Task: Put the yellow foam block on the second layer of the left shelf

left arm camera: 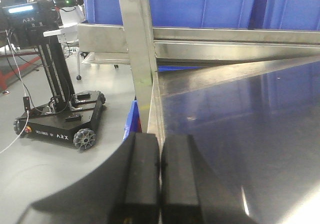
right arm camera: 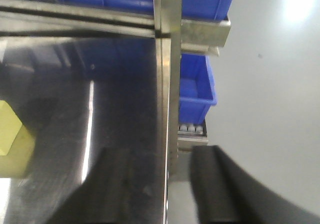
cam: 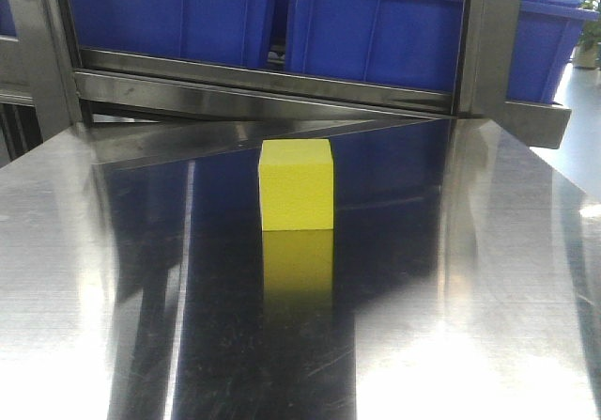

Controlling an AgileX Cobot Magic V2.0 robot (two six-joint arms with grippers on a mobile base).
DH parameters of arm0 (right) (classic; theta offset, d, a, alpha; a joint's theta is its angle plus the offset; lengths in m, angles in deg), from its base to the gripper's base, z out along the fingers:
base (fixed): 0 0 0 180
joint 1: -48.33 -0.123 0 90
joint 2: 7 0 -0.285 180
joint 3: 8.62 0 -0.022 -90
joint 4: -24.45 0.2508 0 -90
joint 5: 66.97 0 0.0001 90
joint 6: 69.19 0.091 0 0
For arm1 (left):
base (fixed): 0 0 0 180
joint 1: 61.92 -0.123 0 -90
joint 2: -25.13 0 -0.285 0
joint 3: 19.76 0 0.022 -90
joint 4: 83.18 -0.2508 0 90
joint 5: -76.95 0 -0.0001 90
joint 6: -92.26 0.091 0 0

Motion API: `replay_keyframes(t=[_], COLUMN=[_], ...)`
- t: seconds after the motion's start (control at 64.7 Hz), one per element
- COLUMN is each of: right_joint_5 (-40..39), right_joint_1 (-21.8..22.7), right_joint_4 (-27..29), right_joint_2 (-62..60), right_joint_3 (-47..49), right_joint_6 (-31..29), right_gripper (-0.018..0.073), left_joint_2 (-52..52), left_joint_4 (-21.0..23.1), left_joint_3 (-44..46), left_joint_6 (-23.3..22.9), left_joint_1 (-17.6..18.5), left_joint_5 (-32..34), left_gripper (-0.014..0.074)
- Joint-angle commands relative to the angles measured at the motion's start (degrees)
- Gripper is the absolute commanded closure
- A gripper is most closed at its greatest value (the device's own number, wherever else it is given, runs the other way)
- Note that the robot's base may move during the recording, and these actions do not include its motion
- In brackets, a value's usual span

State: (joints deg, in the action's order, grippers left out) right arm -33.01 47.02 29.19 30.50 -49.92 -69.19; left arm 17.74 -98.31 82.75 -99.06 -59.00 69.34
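**Foam cube awaits pickup:** The yellow foam block (cam: 297, 183) stands flat near the middle of the polished steel table (cam: 488, 279). It is mirrored in the sheet beneath it and touched by neither arm.

The left jaws are pressed together with nothing between them, poised at the table's left edge beside a steel upright (left arm camera: 140, 58). The right jaws are spread wide over the right edge, and the right wrist view shows the block off to their left.

We judge the step in hand to be the reach and grasp. Done well, we think it means bringing spread jaws down square over two opposite flat faces. They should close only until the foam just gives, then lift straight up before swinging toward the shelf.

The cube is matte, plain-faced and sharp-edged. It is likely soft and light, so a hard squeeze could dent it, and the slick metal could let it skid if nudged from one side.

Behind it, glossy ribbed blue bins (cam: 376, 25) fill the steel shelf (cam: 263, 86). We cannot tell from these views which level counts as the left shelf's second layer.
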Motion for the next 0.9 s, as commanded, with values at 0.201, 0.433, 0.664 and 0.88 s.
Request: replay_keyframes(t=[0.201, 0.433, 0.664, 0.88], right_joint_5=[4.23, 9.22, 19.76, 25.11], right_joint_1=[-1.88, -15.45, -27.77, -35.92], right_joint_4=[1.97, -1.28, -5.18, -15.07], right_joint_2=[15.0, 29.66, 48.95, 63.71], right_joint_3=[10.53, 26.05, 41.87, 56.49], right_joint_6=[0.0, 0.0, 14.35, 29.19], right_gripper=[-0.0034, -0.0034, -0.0034, -0.0034], left_joint_2=[0.79, 0.79, 0.79, 0.79], left_joint_4=[-0.14, -0.14, -0.14, -0.14], left_joint_3=[-1.48, -1.48, -1.48, -1.48], left_joint_6=[-0.22, -0.22, -0.22, -0.22], left_joint_1=[0.36, 0.36, 0.36, 0.36], left_joint_5=[4.96, 4.96, 4.96, 4.96], left_gripper=[0.046, 0.046, 0.046, 0.046])
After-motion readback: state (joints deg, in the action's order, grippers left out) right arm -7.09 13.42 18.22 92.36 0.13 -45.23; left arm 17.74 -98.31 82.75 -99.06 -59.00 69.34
